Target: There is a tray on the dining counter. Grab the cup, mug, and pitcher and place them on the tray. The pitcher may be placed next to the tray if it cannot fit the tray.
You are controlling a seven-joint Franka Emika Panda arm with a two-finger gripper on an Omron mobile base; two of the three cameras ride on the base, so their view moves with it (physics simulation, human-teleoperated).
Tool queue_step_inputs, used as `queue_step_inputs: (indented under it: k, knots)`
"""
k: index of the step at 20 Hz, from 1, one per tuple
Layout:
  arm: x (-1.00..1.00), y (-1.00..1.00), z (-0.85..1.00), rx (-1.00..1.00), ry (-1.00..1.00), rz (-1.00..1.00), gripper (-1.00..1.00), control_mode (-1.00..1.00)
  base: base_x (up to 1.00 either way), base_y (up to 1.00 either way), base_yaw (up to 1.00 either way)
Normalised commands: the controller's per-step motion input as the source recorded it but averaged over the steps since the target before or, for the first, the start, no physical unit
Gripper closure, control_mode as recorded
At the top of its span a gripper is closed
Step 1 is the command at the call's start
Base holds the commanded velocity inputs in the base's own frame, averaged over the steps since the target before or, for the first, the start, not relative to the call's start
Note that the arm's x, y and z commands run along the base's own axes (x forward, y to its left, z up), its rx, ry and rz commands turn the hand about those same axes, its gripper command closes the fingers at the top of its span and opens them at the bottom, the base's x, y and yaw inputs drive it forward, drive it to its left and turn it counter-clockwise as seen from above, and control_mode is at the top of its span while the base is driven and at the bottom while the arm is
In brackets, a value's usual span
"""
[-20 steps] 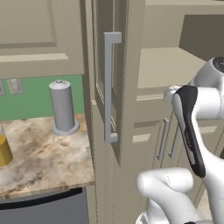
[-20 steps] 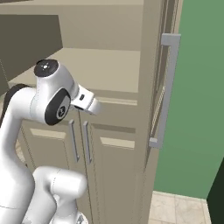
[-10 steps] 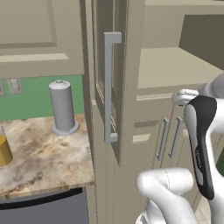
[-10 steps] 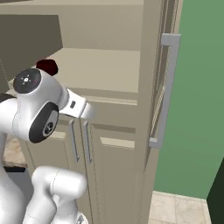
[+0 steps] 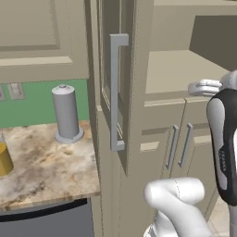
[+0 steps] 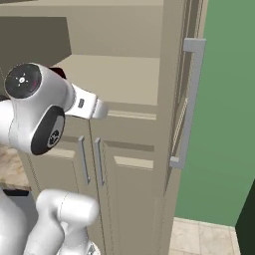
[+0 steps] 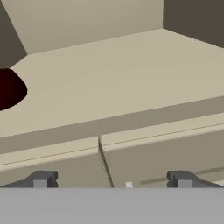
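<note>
The dark red mug (image 7: 10, 88) stands on a beige open cabinet shelf (image 7: 131, 78), at the left edge of the hand view. In the right base view a sliver of the mug (image 6: 59, 72) peeks out behind my arm. My gripper (image 7: 111, 180) is open and empty, in front of the shelf's front edge and to the right of the mug, apart from it. The yellow-orange pitcher (image 5: 4, 159) stands on a marbled counter at the far left of the left base view. The cup, the tray and the dining counter are out of view.
A grey canister with a knob (image 5: 66, 113) stands on the marbled counter (image 5: 51, 171) by the green wall. A tall cabinet door with a long grey handle (image 5: 115, 92) stands ajar between counter and shelf. Below the shelf are two closed doors with handles (image 6: 89, 159).
My arm has risen slightly and turned its hand toward the shelf. The mug has come into sight behind it. The jaws stay wide apart.
</note>
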Motion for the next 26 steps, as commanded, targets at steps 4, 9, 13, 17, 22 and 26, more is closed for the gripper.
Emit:
queue_step_inputs:
  k: [4,9,13,17,22,26]
  knots:
    - [-0.43,0.17,0.31,-0.03,-0.07,0.06,-1.0,-1.0,0.0,0.0,0.0]
    - [-0.37,0.19,0.03,-0.07,-0.2,0.09,-1.0,-1.0,0.0,0.0,0.0]
    - [-0.14,0.11,0.0,-0.02,-0.23,0.18,-1.0,-1.0,0.0,0.0,0.0]
    - [0.0,0.12,0.0,0.0,-0.08,0.18,-1.0,-1.0,0.0,0.0,0.0]
    - [0.0,0.18,0.08,0.0,-0.01,0.1,-1.0,-1.0,0.0,0.0,0.0]
    - [-0.01,0.18,0.34,0.0,0.01,0.0,-1.0,-1.0,0.0,0.0,0.0]
